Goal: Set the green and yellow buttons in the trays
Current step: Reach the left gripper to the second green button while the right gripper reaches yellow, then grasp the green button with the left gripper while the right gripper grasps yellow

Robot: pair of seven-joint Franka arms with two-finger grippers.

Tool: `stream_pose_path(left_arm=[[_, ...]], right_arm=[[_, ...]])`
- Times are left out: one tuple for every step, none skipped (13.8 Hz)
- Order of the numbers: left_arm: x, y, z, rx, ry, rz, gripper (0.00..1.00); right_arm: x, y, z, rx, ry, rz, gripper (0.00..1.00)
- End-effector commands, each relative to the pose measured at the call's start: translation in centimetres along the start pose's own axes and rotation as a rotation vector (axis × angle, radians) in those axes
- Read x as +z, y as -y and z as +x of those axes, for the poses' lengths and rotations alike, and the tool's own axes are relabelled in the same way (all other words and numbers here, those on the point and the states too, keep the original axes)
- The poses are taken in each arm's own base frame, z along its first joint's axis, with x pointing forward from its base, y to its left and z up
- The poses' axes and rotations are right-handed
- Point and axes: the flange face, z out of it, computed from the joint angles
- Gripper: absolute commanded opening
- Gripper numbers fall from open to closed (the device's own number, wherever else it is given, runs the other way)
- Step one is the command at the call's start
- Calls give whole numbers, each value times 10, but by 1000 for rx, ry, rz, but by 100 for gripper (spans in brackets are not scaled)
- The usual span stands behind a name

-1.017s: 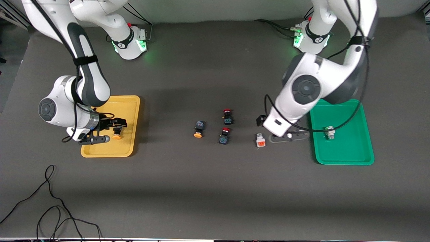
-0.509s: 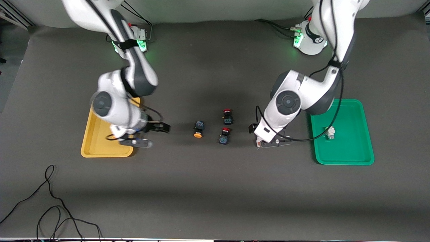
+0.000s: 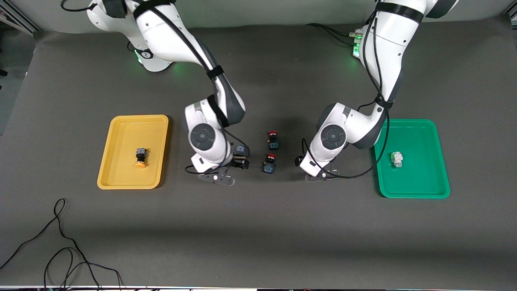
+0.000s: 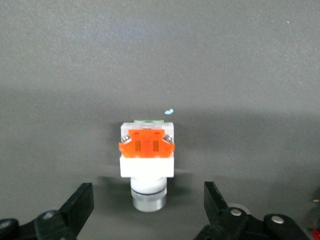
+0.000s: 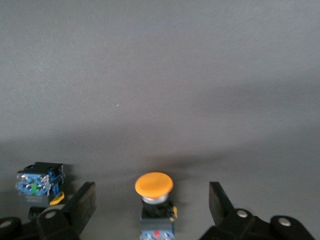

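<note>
While lying flat, white button (image 4: 147, 165) points cap-first between left end effector (image 4: 146, 210) spread fingers | right end effector (image 5: 152, 210) likewise released.

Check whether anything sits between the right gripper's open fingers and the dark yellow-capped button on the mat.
Nothing visible does. In the right wrist view the dark-bodied button with the round orange-yellow cap lies on bare mat between the open fingers of the right gripper. A second dark switch lies outside one finger, not in the gap.
</note>
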Motion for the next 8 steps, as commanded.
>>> stream_pose_path(left_arm=[[-10,-1,7,-10,-32,2,93],[-10,1,8,-13,-32,3,89],[-9,1,8,-13,-32,3,86],[-9,1,8,-13,-32,3,85],[-9,1,8,-14,-32,3,80],[-9,1,8,-16,-32,3,74],[-8,1,8,-16,-31,3,69],[-8,1,8,-17,-31,3,62]], right_arm=[[21,22,-13,6,-7,17,100],[33,27,-20,17,-11,8,100],[41,32,-29,23,-14,1,100],[52,33,-38,31,-9,-12,100],[58,28,-39,37,-14,-17,100],[65,22,-40,41,-14,-24,100],[66,20,-39,43,-20,-23,99],[66,20,-39,37,-25,-19,66]])
